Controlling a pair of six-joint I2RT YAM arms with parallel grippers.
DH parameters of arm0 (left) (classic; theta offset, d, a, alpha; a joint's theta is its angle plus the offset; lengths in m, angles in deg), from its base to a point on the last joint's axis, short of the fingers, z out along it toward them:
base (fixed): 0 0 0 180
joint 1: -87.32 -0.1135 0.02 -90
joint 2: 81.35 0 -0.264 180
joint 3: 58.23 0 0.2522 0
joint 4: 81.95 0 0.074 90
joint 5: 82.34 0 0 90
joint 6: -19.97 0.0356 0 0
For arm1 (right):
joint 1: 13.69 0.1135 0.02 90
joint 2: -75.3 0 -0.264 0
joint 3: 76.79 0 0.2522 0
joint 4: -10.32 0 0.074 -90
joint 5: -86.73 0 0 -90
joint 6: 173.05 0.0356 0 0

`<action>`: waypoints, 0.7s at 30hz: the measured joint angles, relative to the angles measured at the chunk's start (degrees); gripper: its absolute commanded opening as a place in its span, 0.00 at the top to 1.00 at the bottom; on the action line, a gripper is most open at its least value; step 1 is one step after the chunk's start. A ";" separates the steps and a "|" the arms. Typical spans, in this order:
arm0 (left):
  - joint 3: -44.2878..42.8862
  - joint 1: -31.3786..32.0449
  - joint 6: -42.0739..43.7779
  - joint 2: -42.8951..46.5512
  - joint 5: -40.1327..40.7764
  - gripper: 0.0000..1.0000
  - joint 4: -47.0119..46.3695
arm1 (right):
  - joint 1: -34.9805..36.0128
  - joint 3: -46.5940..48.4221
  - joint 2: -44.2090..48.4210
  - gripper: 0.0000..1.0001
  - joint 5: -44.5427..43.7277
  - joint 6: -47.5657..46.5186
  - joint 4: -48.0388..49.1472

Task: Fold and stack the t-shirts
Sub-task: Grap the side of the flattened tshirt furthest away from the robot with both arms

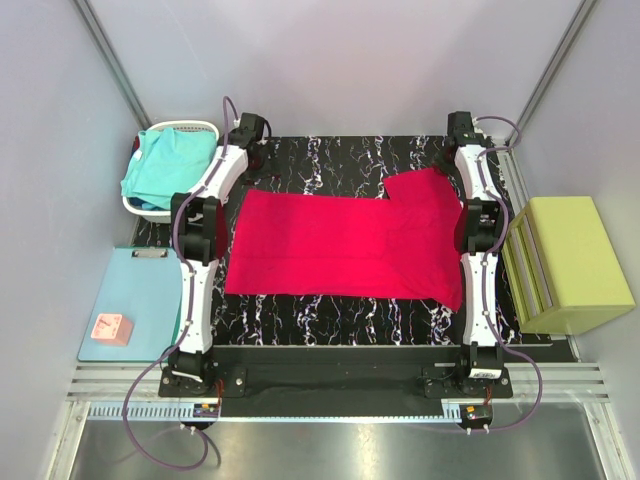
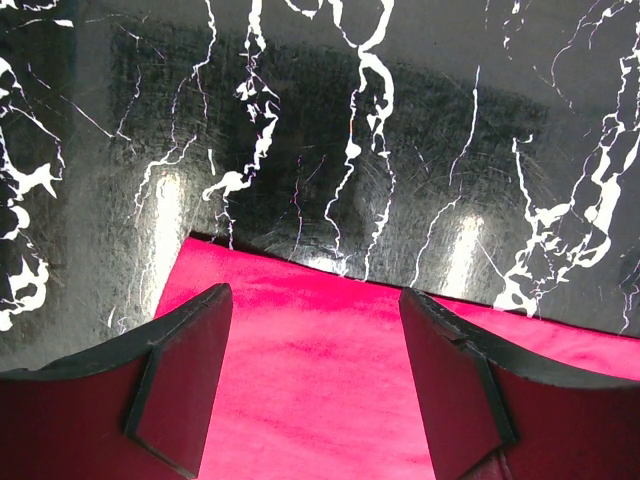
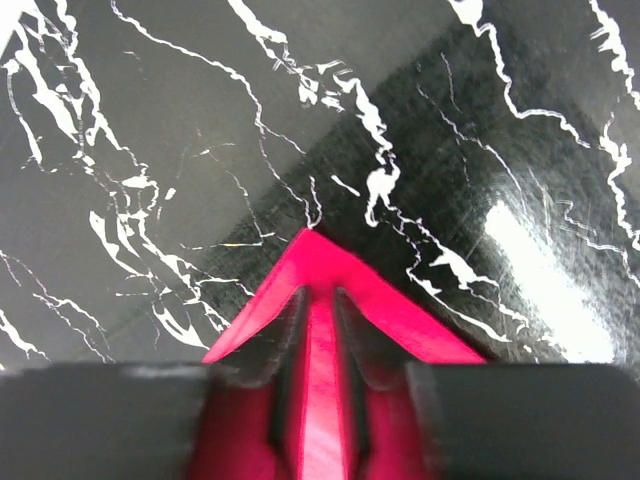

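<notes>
Now holds the right pincer, slightly open, over a corner of the red shirt (image 1: 340, 245); hangs the left pincer (image 2: 312, 305), jaws apart, over its edge on the desk (image 2: 300, 120).

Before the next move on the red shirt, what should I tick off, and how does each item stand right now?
1. Right gripper pinching a corner of the red t-shirt: not yet, its fingers are still slightly apart over the cloth.
2. Left gripper gripping the shirt: not ok, it is open over the shirt's edge.
3. Shirt spread flat on the table: ok.
4. Turquoise t-shirt out of the way: ok, it is in the basket.
5. How many cloth layers the right pinch will catch: cannot tell.
</notes>
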 measured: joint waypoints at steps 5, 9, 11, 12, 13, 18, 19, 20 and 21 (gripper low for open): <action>0.00 -0.13 -0.61 0.00 -0.15 0.27 -0.17 | -0.09 -0.66 0.09 0.95 -0.07 0.22 -0.13; 0.15 -0.39 -1.29 0.00 -0.22 0.27 -0.81 | -0.13 -1.25 0.39 0.75 -0.15 0.28 0.11; 0.42 -0.50 -1.46 0.00 -0.22 0.26 -1.16 | -0.13 -1.55 0.68 0.66 0.04 0.52 0.33; 0.61 -0.55 -1.53 0.00 -0.22 0.26 -1.31 | -0.13 -1.60 0.81 0.62 0.02 0.48 0.39; 0.90 -0.55 -1.62 0.00 -0.22 0.26 -1.55 | -0.11 -1.62 0.90 0.58 0.37 0.46 0.46; 3.56 -0.59 -2.40 0.04 -0.22 0.26 -2.97 | 0.00 -0.83 1.03 0.48 3.37 1.18 0.28; 4.22 -0.59 -2.58 0.09 -0.24 0.26 -3.23 | 0.07 -0.57 1.03 0.46 3.89 1.46 0.13; 4.98 -0.59 -2.78 0.17 -0.28 0.26 -3.50 | 0.15 0.02 1.03 0.43 4.61 1.68 0.00; 5.77 -0.59 -2.99 0.35 -0.37 0.26 -3.74 | 0.26 0.50 1.03 0.43 5.40 1.92 0.09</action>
